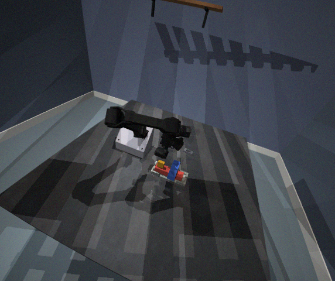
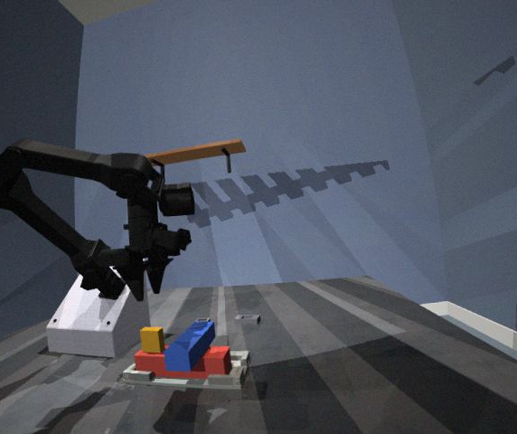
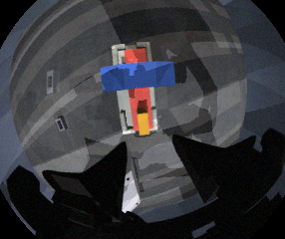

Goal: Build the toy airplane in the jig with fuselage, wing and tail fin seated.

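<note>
toy airplane (image 1: 164, 171) (image 2: 183, 362) (image 3: 140, 95) sits in the pale jig (image 1: 185, 181) (image 2: 245, 369) (image 3: 124, 107), blue wing (image 1: 173, 170) (image 2: 190, 346) (image 3: 138, 76) across the red fuselage (image 1: 161, 170) (image 2: 216, 359) (image 3: 140, 96), yellow fin (image 1: 160, 164) (image 2: 152, 339) (image 3: 142, 123) upright near its tail; above and apart, the gripper (image 1: 169, 149) (image 2: 147, 295) (image 3: 149, 141) has its jaws parted, gripping nothing

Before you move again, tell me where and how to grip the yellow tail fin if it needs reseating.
Grip the tail fin by its upper block, from straight above, with the fingers on two opposite side faces. It stands upright on the fuselage, its sides exposed, and the blue wing crosses farther along, so there is probably finger room.
</note>
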